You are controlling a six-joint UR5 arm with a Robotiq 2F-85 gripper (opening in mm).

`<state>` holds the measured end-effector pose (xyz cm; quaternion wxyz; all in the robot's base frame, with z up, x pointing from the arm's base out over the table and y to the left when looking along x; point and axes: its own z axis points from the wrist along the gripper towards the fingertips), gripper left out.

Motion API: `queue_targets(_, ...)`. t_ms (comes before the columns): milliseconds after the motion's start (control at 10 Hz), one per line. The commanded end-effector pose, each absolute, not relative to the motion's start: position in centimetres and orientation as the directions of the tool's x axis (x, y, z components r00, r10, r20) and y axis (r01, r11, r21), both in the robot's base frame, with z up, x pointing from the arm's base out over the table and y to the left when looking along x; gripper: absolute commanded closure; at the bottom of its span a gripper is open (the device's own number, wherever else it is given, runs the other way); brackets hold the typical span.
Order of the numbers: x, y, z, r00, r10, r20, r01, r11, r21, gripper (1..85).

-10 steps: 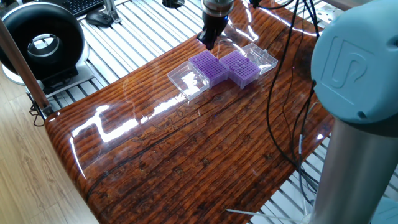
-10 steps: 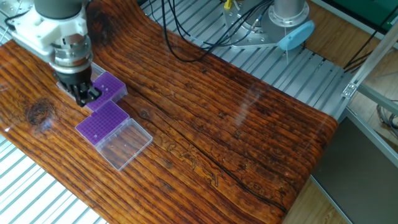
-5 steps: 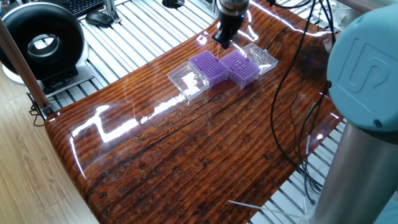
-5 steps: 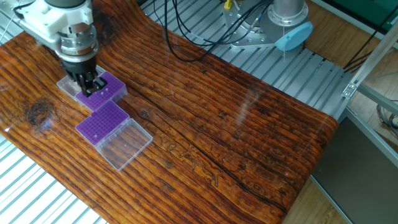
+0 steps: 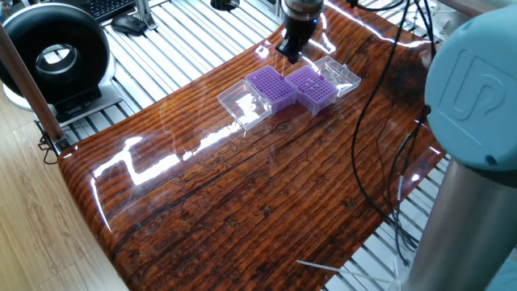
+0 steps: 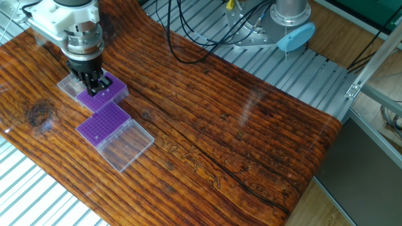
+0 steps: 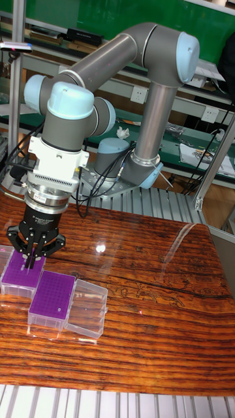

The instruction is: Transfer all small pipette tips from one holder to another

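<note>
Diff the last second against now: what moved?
The gripper shifted slightly sideways over the same purple rack. Both racks and their clear lids stayed put. Any grasped tip is too small to see.

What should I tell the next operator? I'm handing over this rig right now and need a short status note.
Gripper: fingers close together, poised over the purple rack farther from the table's front edge; whether it holds a tip is too small to tell.
Things: two purple racks sit corner to corner on the wooden table, each with a clear lid lying open beside it. The second rack is free of the arm. Single pipette tips cannot be made out in any view.
Done: cannot be judged from these views.
Left: check both racks up close, then carry on moving tips from one to the other.
</note>
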<state>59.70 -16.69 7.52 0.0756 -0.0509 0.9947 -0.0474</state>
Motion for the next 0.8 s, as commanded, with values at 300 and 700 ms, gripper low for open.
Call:
queue_targets(300,58.97,-16.46,6.97,-0.983,-0.092,-0.156,-0.078,0.993,-0.094,84.7)
queue_targets(700,58.68,-16.43,6.88,-0.984,-0.090,-0.154,-0.075,0.992,-0.103,84.7)
